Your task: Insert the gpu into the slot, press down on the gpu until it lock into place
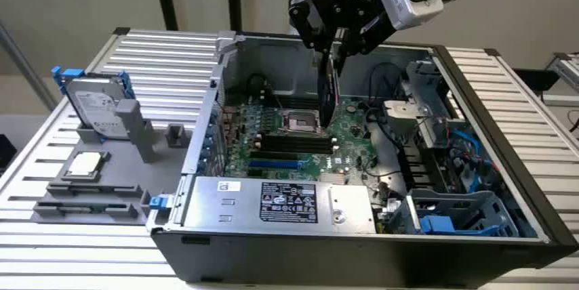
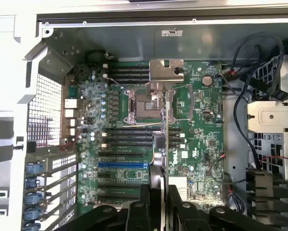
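GPU (image 1: 329, 87) hangs long axis about level, bracket end (image 2: 167, 72) toward the top of the wrist view, clamped in the fingers (image 2: 184, 211) above the motherboard (image 1: 348, 144).

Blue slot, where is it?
In the exterior view the slot lies on the motherboard between the black memory slots and the silver power supply, lower and to that view's left of the gpu.

Bright even light, blown-out whites (wrist view), soft shadows
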You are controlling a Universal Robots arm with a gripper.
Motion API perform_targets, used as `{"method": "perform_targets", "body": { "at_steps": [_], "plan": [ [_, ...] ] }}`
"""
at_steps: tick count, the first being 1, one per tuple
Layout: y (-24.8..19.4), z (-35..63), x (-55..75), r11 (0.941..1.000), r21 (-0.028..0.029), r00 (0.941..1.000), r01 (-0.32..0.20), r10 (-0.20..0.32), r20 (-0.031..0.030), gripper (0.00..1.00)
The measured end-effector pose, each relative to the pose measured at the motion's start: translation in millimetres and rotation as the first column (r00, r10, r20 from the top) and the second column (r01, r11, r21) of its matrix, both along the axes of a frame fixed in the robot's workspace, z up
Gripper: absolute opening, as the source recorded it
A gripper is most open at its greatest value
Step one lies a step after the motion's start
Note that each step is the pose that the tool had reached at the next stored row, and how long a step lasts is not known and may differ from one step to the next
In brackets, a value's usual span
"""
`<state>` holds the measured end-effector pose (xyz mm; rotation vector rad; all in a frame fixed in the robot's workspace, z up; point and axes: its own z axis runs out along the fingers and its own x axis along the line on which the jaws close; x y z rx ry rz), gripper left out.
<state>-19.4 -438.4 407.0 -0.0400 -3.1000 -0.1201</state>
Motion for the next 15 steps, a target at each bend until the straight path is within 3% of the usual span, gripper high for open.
{"method": "perform_targets", "body": {
  "at_steps": [15],
  "plan": [
    [0.0,0.0,0.0,1.0000,0.0000,1.0000,0.000,0.000,0.0000,0.26]
  ]
}}
